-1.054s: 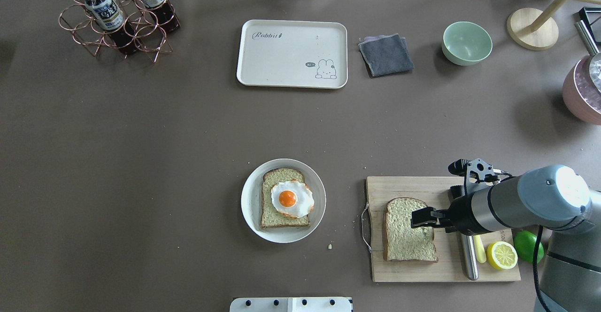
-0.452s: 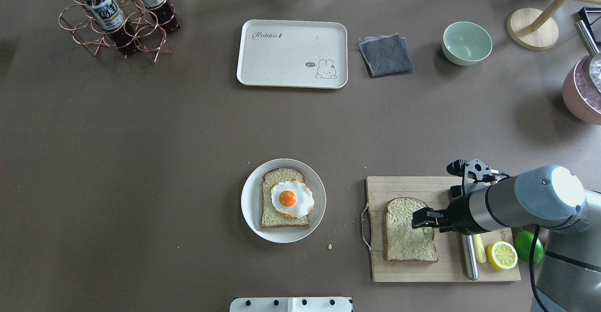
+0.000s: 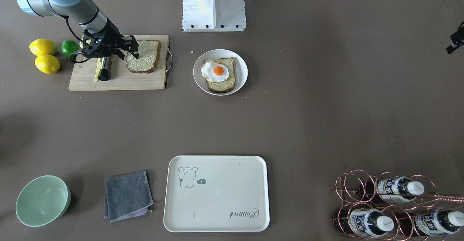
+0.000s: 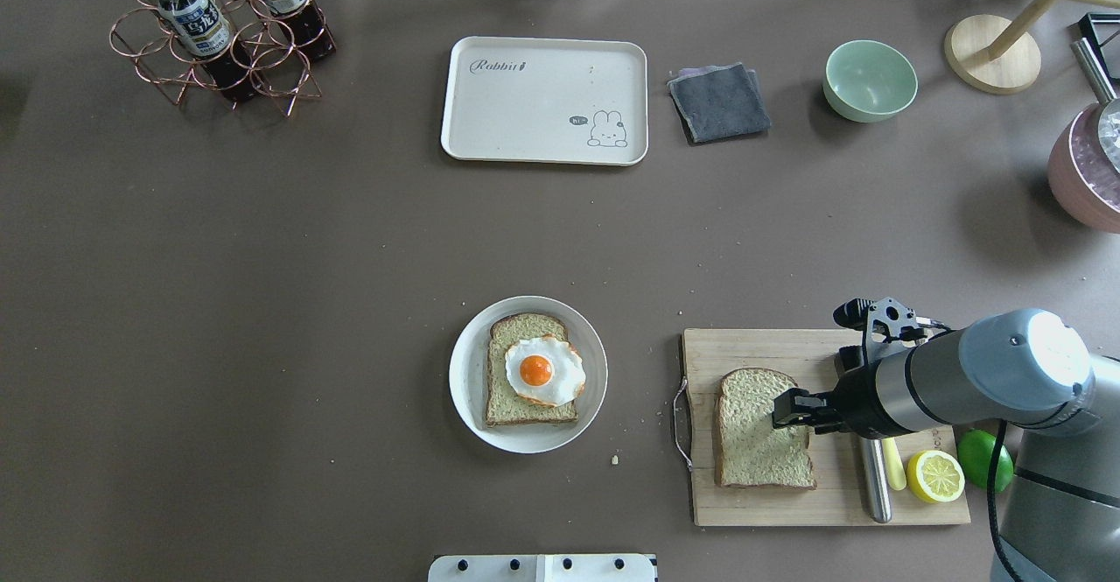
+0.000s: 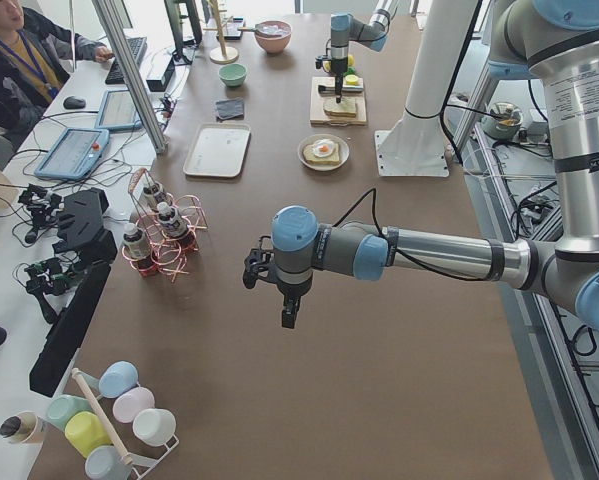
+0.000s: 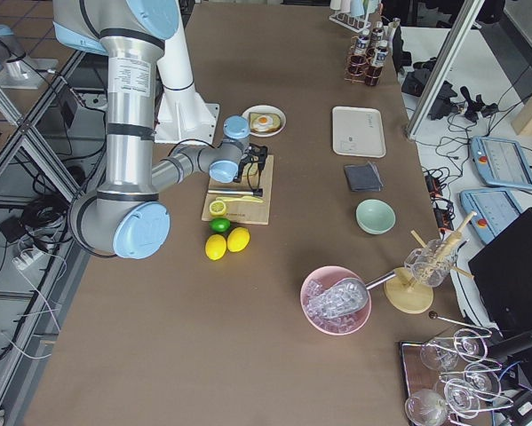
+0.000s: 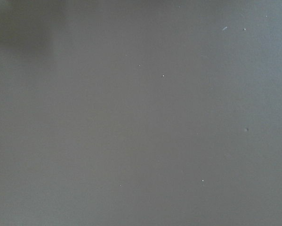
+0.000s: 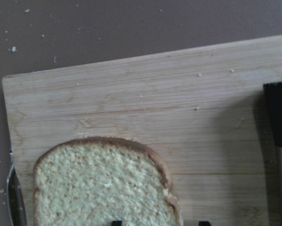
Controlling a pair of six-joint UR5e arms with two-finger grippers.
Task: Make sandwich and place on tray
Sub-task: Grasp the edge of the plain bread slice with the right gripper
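One bread slice [image 4: 759, 429] lies on the wooden cutting board [image 4: 752, 350]. My right gripper [image 4: 781, 410] is open and low over this slice's right edge. In the right wrist view its fingertips [image 8: 116, 222] straddle the crust of the slice [image 8: 98, 188]. The other slice [image 4: 523, 328] lies on a round white plate [image 4: 464, 389] with the fried egg [image 4: 542, 372] on top. The cream tray [image 4: 542, 101] sits far back with nothing on it. My left gripper [image 5: 289, 312] hangs over bare table; I cannot tell whether it is open or shut.
A knife [image 4: 875, 481], a lemon half [image 4: 934, 475] and a lime [image 4: 984, 459] lie at the board's right end. A grey cloth [image 4: 719, 102] and a green bowl [image 4: 869, 80] sit right of the tray. A bottle rack [image 4: 219, 39] stands at the back left.
My right gripper has sunk slightly toward the slice on the board. Nothing else has moved.
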